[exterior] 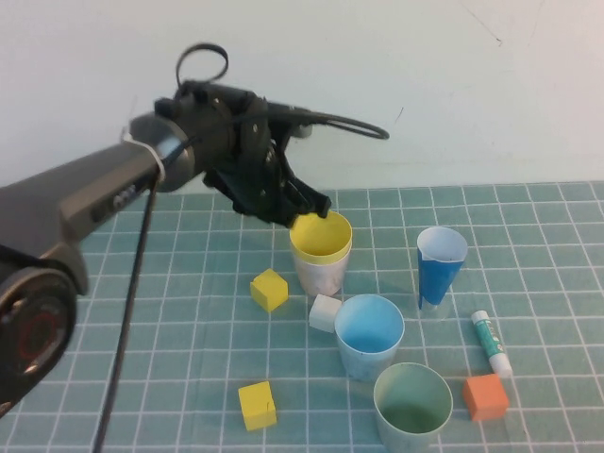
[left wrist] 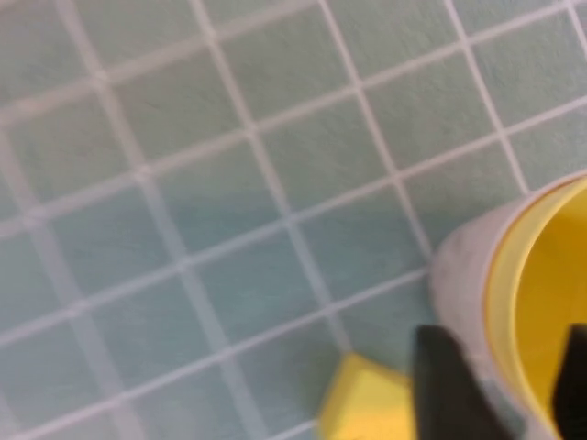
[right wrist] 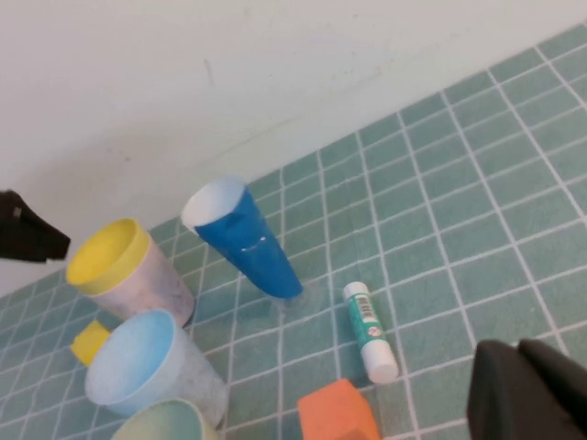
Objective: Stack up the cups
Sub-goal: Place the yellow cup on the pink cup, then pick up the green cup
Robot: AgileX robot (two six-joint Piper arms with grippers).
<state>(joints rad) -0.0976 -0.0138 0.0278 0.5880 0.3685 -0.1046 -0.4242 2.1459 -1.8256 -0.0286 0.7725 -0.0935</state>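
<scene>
On the green gridded mat (exterior: 170, 283), the left arm (exterior: 85, 198) reaches in from the robot's left, and its left gripper (exterior: 311, 203) sits at the rim of the yellow cup (exterior: 321, 238). In the left wrist view one dark finger (left wrist: 449, 385) lies outside the wall and another shows at the frame edge over the cup's mouth, so the fingers straddle the rim; whether they pinch it or have let go I cannot tell. The yellow cup is nested in the pale pink cup (exterior: 319, 274), only its top band showing above it.

Just in front stands the light blue cup (exterior: 368, 335), and nearer the robot the pale green cup (exterior: 412, 406), both upright, mouths up. The dark-blue cone cup (exterior: 440, 269) stands apart to the right.

These cups look thin, light and smooth-walled, likely to flex or tip under a hard squeeze. The rim seems the best hold: one finger inside, one outside, gentle pressure.

The right gripper (right wrist: 527, 390) hangs over the mat's right side, well clear of the cups, fingers pressed together.

Small items are scattered around the cups: two yellow cubes (exterior: 269, 289), an orange cube (exterior: 485, 396), a white cube (exterior: 324, 312) and a glue stick (exterior: 491, 343).
</scene>
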